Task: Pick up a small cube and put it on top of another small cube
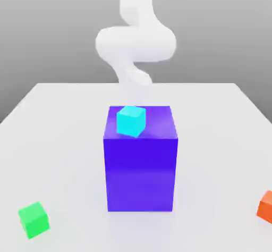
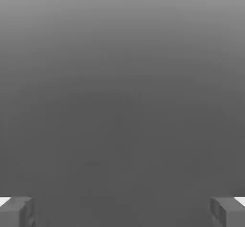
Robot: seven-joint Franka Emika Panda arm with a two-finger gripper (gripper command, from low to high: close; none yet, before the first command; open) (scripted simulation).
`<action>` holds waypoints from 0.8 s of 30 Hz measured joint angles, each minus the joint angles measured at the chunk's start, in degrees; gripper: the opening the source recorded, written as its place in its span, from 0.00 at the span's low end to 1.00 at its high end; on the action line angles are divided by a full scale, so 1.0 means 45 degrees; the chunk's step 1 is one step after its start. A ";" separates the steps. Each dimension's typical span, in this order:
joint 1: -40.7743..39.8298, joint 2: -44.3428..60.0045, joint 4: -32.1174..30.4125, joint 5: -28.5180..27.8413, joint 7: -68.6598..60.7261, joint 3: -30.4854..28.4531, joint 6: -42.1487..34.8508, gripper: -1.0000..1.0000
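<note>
A: Grey fingertips (image 2: 16, 211) sit far apart, so the hand (image 2: 122, 211) is wide and empty, probably ready to straddle something.

B: Yep. The small green cube (image 1: 34, 219) is well away from it, down on the counter (image 1: 64, 155), beside the big blue block (image 1: 141, 166) carrying the cyan cube (image 1: 130, 120).

On a white table (image 1: 64, 118), a big blue-violet block (image 1: 141, 171) stands in the middle with a cyan cube (image 1: 130, 121) on its top, a small green cube (image 1: 34, 219) lies near at the exterior view's left, an orange cube (image 1: 266, 206) sits at the right edge, and the white arm (image 1: 135, 43) rises behind the block.
</note>
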 joint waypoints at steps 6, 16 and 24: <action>-0.1056 0.2848 0.0632 -0.0239 0.1433 -0.0202 0.0490 0.50; -0.2358 0.7460 0.1657 -0.0306 0.3525 -0.1048 0.1286 0.50; -0.3569 1.1175 0.2475 0.0384 0.4695 -0.1651 0.1925 0.50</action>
